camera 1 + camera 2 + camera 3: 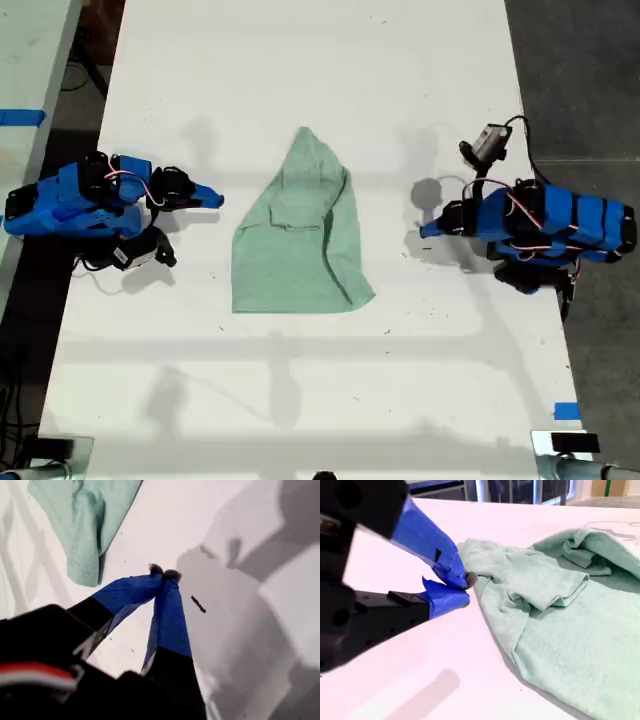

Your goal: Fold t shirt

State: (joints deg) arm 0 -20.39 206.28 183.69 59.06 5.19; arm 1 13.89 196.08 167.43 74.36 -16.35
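You have bare table (300, 400) towards both short edges, at the exterior view's top and bottom. The t shirt (300, 250) lies mid-table, the only thing in the way, with an open strip on either side. An arm (90, 205) sits at one long edge and another arm (540, 225) at the other. My second gripper (466, 590) sits just beside the fabric, and my first gripper (164, 572) has bare surface all round its tips.

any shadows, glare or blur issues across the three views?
Exterior view: sharp, several soft arm shadows on the white table, none over the t shirt. First wrist view: broad grey shadows, my first gripper slightly soft. Second wrist view: my second gripper blurred, shirt sharp, table bright.
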